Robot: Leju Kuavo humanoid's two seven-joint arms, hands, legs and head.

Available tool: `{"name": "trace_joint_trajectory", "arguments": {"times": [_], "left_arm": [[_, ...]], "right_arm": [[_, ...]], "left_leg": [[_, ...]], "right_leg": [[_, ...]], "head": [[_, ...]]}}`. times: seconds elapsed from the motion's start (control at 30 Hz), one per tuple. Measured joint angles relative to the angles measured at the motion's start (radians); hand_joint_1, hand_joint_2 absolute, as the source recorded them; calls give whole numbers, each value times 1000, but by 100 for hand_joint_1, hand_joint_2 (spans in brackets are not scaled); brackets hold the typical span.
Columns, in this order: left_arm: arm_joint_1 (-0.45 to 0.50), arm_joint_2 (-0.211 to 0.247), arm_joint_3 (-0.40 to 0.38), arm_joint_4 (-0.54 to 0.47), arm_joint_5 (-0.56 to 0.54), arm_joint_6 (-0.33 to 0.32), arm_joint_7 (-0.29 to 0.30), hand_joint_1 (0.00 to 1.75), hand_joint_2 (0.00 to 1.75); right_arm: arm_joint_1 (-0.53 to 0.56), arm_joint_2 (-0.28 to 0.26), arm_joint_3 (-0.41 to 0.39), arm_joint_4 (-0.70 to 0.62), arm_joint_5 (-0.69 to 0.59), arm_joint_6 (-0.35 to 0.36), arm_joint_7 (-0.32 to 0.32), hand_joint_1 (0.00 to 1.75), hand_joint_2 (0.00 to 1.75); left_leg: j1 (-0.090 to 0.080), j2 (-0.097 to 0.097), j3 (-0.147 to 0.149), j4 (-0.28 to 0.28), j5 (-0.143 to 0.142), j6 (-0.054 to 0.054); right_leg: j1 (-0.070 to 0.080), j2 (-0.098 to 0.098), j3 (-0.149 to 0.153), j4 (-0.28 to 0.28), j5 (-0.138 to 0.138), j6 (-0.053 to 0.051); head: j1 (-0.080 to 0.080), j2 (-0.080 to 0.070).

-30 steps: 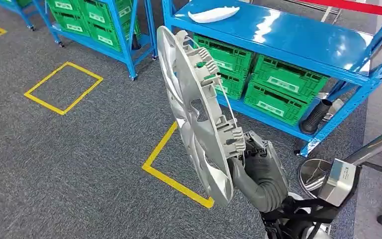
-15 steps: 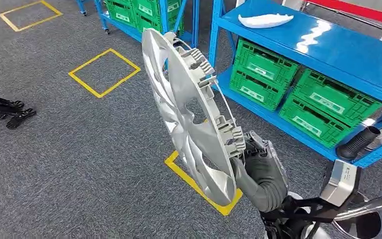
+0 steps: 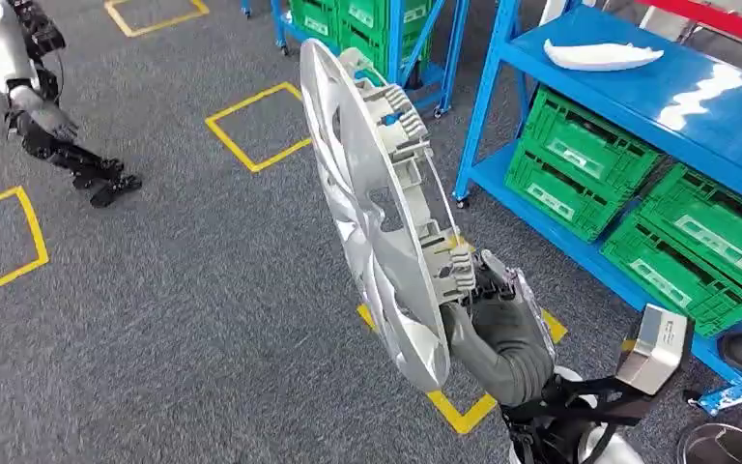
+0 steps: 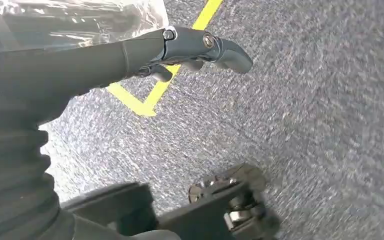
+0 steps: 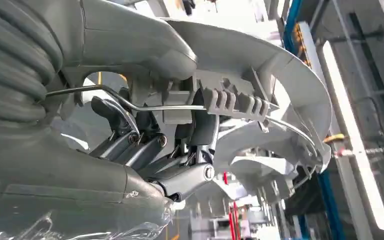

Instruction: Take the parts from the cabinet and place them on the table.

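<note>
A large silver wheel cover (image 3: 377, 203) stands on edge in the head view, its ribbed back with clips and a wire ring facing right. My right hand (image 3: 498, 324) grips its lower rim from behind, above the grey carpet. Close up in the right wrist view, the dark fingers (image 5: 180, 180) curl around the rim and clips of the wheel cover (image 5: 280, 75). My left hand (image 4: 130, 55) hangs over the carpet in the left wrist view, fingers stretched out and holding nothing.
A blue rack (image 3: 696, 97) with green crates (image 3: 580, 159) stands at right, with a white part (image 3: 602, 55) on its top shelf. A second blue rack (image 3: 386, 29) stands behind. Another robot (image 3: 19, 87) is at the upper left. Yellow squares (image 3: 256, 126) mark the carpet.
The camera has turned left, so the racks have slid to the right of the picture and another robot has come into view. The wheel cover stays in my right hand.
</note>
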Motion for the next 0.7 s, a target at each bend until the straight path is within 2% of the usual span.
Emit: {"name": "trace_joint_trajectory", "arguments": {"times": [0.07, 0.1, 0.13, 0.17, 0.2, 0.23, 0.27, 0.3, 0.33, 0.4, 0.43, 0.47, 0.5, 0.57, 0.6, 0.63, 0.67, 0.7], "left_arm": [[7, 3, 5, 0, 5, 1, -3, 0, 175], [9, 5, 8, 0, 12, 2, -7, 0, 175], [11, 5, 10, 0, 13, 3, -10, 0, 175], [9, 6, 14, 0, 16, 3, -14, 0, 175], [6, 6, 16, 0, 17, 2, -16, 0, 175], [4, 6, 16, 0, 17, 2, -16, 0, 175], [4, 6, 16, 0, 17, 1, -15, 0, 175], [5, 7, 17, 0, 17, 0, -12, 0, 175], [6, 8, 18, 0, 17, -1, -10, 0, 175], [6, 8, 19, 0, 19, -1, -2, 0, 175], [6, 8, 20, 0, 19, -1, 2, 0, 175], [5, 8, 21, 0, 21, -3, 5, 0, 175], [3, 10, 22, 1, 23, -4, 10, 0, 175], [7, 10, 22, 1, 22, -10, 13, 0, 175], [9, 10, 22, 1, 23, -13, 15, 0, 175], [10, 16, 23, 2, 24, -16, 16, 0, 175], [9, 15, 23, 2, 26, -17, 17, 0, 175], [7, 16, 23, 2, 27, -19, 17, 0, 175]], "right_arm": [[-2, 0, 0, 2, 2, 0, -2, 175, 175], [-3, 0, -1, 2, 7, 0, -3, 175, 175], [-5, 0, -1, 2, 12, 0, -4, 175, 175], [-6, -1, -2, 2, 15, 0, -8, 175, 175], [-6, -1, -2, 2, 14, -2, -11, 175, 175], [-4, -1, -2, 2, 14, -4, -14, 175, 175], [-4, -1, -2, 3, 14, -5, -18, 175, 175], [-3, -1, -3, 5, 14, -5, -20, 175, 175], [-3, -1, -3, 7, 14, -6, -21, 175, 175], [0, -1, -4, 8, 16, -6, -23, 175, 175], [1, -1, -5, 8, 16, -6, -24, 175, 175], [2, -2, -7, 10, 17, -6, -25, 175, 175], [4, -2, -10, 9, 19, -7, -27, 175, 175], [5, -2, -10, 10, 20, -8, -27, 175, 175], [5, -3, -10, 10, 21, -8, -27, 175, 175], [5, -3, -11, 10, 22, -9, -27, 175, 175], [7, -2, -11, 10, 25, -9, -26, 175, 175], [6, -2, -12, 10, 27, -10, -25, 175, 175]], "left_leg": [[-5, -23, -6, 0, 0, 12], [-1, -34, 3, -12, 5, 22], [4, -41, 5, -17, 8, 28], [5, -51, 5, -17, 9, 35], [5, -61, 4, -17, 9, 40], [3, -75, 4, -17, 9, 42], [0, -88, 4, -15, 8, 43], [-1, -102, 5, -12, 7, 44], [-2, -114, 5, -10, 6, 45], [-3, -146, 5, 0, 2, 43], [-2, -159, 4, 6, -3, 39], [-2, -171, -7, 11, -1, 34], [2, -181, -16, 18, 1, 28], [10, -203, -20, 10, 7, 15], [10, -216, -21, 9, 9, 9], [9, -197, -23, 19, -1, 4], [3, -140, -34, 45, -19, -6], [6, -108, -61, 99, -49, -14]], "right_leg": [[-1, -22, 8, -8, 0, 13], [0, -34, 12, -9, -6, 20], [-5, 7, 12, 3, -22, 23], [-6, 50, -8, 47, -53, 19], [-6, 77, -43, 121, -90, 17], [-5, 91, -84, 202, -122, 15], [-2, 95, -119, 266, -138, 14], [0, 95, -137, 292, -132, 13], [0, 96, -136, 276, -108, 11], [0, 110, -80, 131, -5, 4], [-1, 144, -49, 46, 34, 0], [-5, 203, -44, 39, 19, -2], [-6, 197, -42, 19, 19, 2], [2, 180, -42, 23, 19, -3], [0, 167, -38, 17, 21, -8], [-9, 148, -31, 8, 26, -14], [-8, 137, -24, 3, 25, -16], [-7, 120, -19, 3, 23, -19]], "head": [[2, 0], [2, 0], [7, 0], [9, 0], [16, 0], [19, 0], [18, 0], [19, 0], [18, 0], [19, 0], [20, 0], [17, 0], [14, 0], [16, 0], [15, 0], [17, 0], [8, 0], [1, 0]]}}
